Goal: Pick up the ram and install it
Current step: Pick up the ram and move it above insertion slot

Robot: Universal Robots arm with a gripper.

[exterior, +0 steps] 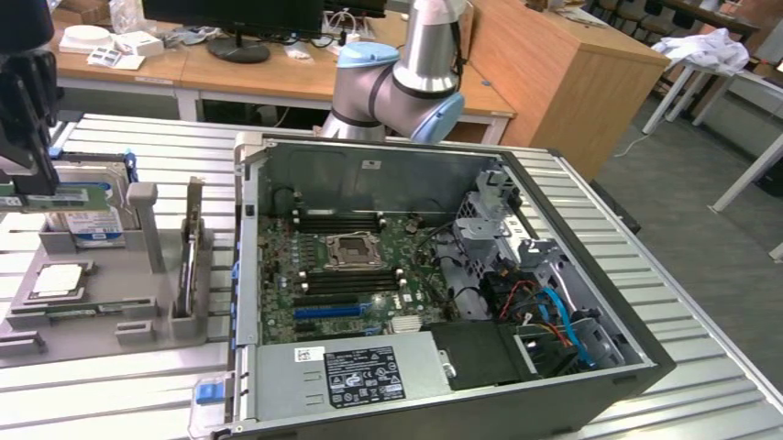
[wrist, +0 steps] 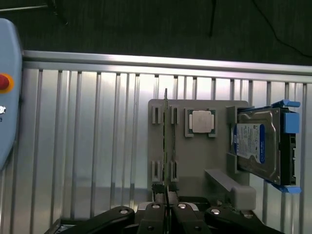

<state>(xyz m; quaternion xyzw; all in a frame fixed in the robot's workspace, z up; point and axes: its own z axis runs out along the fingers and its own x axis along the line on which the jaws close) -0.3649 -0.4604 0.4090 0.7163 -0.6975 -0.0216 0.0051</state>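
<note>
Gripper [exterior: 31, 188] jaws are closed flat on the ram [exterior: 61, 198], pinching the green stick by its upper long edge. Its contact edge hangs free below the jaws, the attitude a memory slot would demand. Directly beneath the jaws lies the grey parts tray [exterior: 135, 325], and the ram appears lifted clear of the tray's slotted rests. Just beside the jaws on that tray sits the square CPU chip [wrist: 202, 121], and one place further out the blue-labelled hard drive [wrist: 256, 146] rests in its cradle. Well apart from the jaws, across the ribbed aluminium table [exterior: 110, 394], the open computer case [exterior: 367, 160] lies on its side. Its motherboard faces up, with black memory slots [exterior: 333, 223] flanking the CPU socket [exterior: 355, 249], seemingly unoccupied.
</note>
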